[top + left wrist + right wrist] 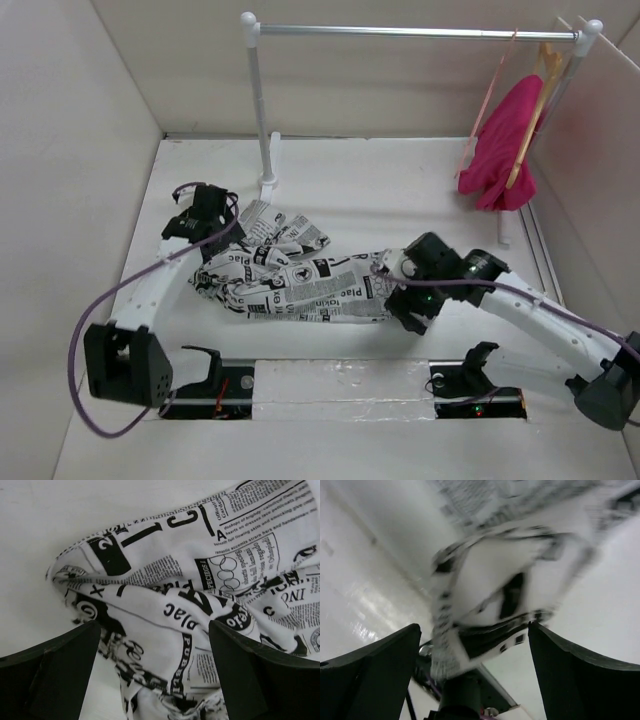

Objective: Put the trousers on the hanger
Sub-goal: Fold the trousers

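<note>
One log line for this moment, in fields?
trousers: crumpled on table | hanger: on rail | left gripper: open over trousers | right gripper: open at trousers

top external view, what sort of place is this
Probably a robot lab test cell: bare white walls box in a white table, a small clothes rail at the back holds a magenta garment, and two robot arms sit at the near edge.

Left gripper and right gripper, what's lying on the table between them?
The trousers, crumpled in a heap on the table, fill the stretch from the left gripper to the right gripper. The top external view shows this.
</note>
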You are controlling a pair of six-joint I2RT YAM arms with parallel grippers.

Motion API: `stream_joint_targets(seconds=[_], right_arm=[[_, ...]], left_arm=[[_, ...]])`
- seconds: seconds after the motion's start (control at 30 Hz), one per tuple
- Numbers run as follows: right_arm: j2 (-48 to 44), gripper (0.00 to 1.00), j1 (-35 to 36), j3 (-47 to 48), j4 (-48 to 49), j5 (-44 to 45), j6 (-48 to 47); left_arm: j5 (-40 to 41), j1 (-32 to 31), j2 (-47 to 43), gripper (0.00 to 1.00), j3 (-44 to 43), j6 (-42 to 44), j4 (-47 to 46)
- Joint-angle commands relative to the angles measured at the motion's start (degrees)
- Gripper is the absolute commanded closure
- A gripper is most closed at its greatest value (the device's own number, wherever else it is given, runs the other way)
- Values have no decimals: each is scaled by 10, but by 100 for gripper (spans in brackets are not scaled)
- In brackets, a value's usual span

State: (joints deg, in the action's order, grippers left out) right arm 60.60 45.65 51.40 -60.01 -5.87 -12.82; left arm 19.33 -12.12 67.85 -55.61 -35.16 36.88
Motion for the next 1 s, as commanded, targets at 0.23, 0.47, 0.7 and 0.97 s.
stream_joint_targets(seconds=[0.23,0.47,0.7,0.97], right_arm=[[55,7,-400,-36,306,-222,-42],[103,19,-263,-80,314,-164,-23],[53,67,-186,-104,283,-171,-18],[140,15,-334,-18,395,-158,-28]], left_arm=[[-90,28,305,4,-230,120,-88],[-146,28,445,8,-288,131,-81],[-141,28,456,38,-265,117,-109],[-89,28,386,34,-241,110,-110]])
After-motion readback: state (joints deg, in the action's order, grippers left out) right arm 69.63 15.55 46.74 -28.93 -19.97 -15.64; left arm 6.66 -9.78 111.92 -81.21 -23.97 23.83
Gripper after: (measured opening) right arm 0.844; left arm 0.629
